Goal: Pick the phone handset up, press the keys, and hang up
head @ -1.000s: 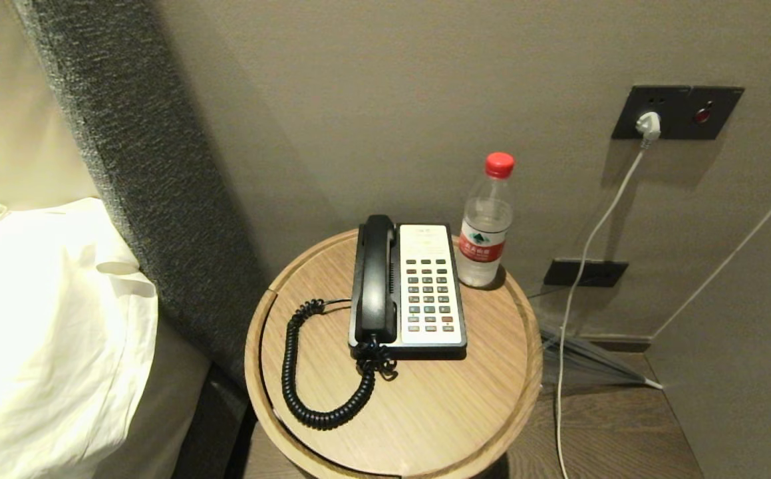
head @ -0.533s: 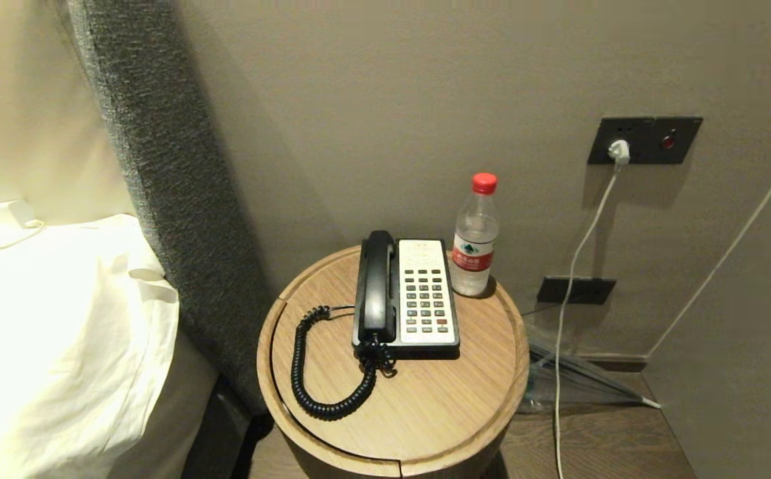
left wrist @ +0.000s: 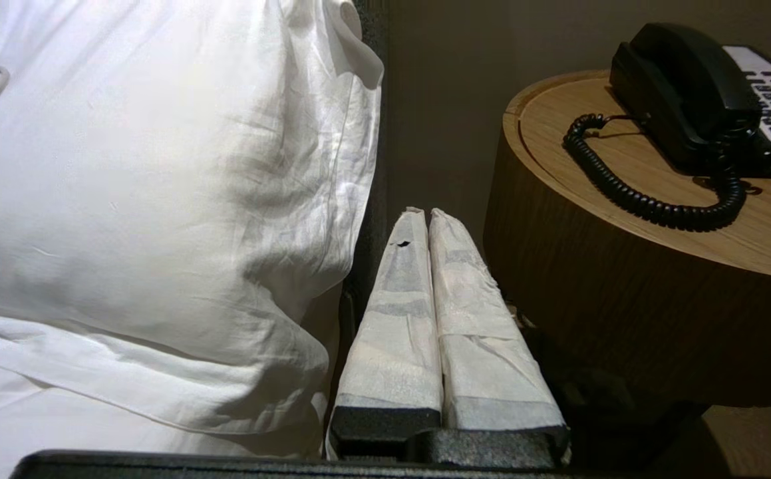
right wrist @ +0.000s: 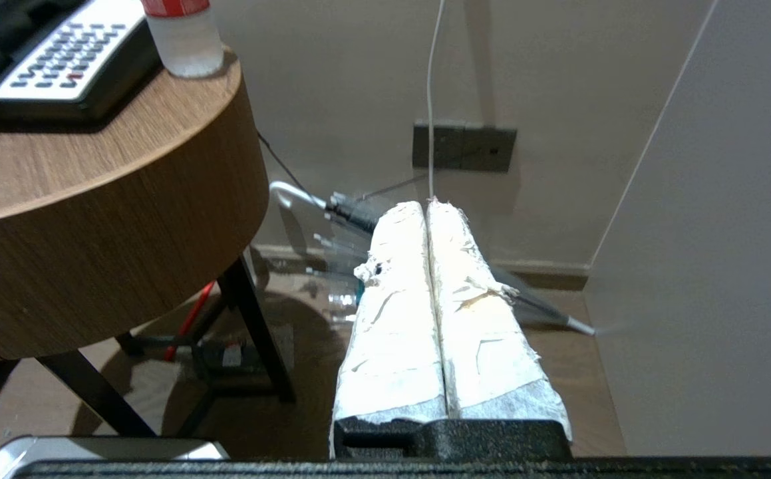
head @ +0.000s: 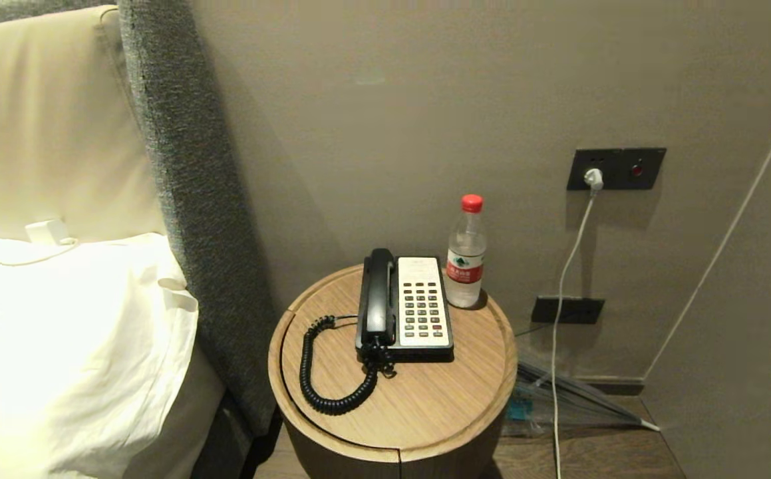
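Pre-pickup: phone handset [head: 376, 293] sits cradled near table [head: 425, 406] back edge. Left gripper [left wrist: 424, 214] & right gripper [right wrist: 425, 206] jaws together, parked low. Next: reach, open.

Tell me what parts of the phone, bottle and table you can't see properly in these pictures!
- Black plastic phone handset: its underside is hidden against the black-and-white phone base in every view.
- Keypad labels: too small in the head view.
- Clear plastic water bottle with red cap: top cut off by the right wrist view's edge.
- Round wooden side table: legs hidden beneath its top in the head view.
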Available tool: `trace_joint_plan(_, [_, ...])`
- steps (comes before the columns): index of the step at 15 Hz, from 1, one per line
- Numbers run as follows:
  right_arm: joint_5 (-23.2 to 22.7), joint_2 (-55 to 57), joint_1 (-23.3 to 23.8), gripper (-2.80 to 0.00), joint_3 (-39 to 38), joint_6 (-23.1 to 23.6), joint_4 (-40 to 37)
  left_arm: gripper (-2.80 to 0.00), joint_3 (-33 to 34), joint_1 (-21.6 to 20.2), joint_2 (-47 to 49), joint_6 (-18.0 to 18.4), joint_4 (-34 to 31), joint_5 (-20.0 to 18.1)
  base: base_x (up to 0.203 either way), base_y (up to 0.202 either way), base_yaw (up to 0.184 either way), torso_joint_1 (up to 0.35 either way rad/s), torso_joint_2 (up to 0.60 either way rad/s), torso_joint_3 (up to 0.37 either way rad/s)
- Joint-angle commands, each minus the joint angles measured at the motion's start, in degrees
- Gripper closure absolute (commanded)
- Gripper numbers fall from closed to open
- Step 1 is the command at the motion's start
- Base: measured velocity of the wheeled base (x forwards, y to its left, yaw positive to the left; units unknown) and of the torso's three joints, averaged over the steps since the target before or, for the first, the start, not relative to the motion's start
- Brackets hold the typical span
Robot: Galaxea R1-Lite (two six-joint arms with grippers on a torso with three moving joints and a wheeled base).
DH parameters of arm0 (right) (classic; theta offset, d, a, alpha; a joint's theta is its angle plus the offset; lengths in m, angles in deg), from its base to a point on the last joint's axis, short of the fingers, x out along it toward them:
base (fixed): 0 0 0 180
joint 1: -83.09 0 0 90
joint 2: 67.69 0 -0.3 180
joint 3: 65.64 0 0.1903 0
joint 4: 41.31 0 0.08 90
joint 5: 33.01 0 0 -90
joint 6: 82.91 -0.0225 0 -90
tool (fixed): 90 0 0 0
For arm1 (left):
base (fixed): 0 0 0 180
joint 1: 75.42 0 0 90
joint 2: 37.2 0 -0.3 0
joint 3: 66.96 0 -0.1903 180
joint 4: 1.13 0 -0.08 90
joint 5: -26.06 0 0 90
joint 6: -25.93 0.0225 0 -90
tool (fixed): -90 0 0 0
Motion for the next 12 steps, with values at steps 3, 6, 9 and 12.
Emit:
trace_joint_plan(3, [0.0,-0.6,0.0,0.00,0.0,0.0,0.0,0.00,0.0,0.0,0.1,0.0,0.0,0.0,0.000,0.000,0.000,0.002,0.00,0.188])
trace_joint_plan(6, [0.0,-0.6,0.0,0.00,0.0,0.0,0.0,0.00,0.0,0.0,0.1,0.1,0.0,-0.1,0.000,0.000,0.000,0.001,0.01,0.050])
trace_joint_plan(9, [0.0,-0.6,0.0,0.00,0.0,0.0,0.0,0.00,0.0,0.0,0.1,0.1,0.0,-0.1,0.000,0.000,0.000,0.000,0.00,0.000])
trace_joint_plan(12, [0.0,-0.6,0.0,0.00,0.0,0.0,0.0,0.00,0.0,0.0,0.1,0.1,0.0,-0.1,0.000,0.000,0.000,0.000,0.00,0.000])
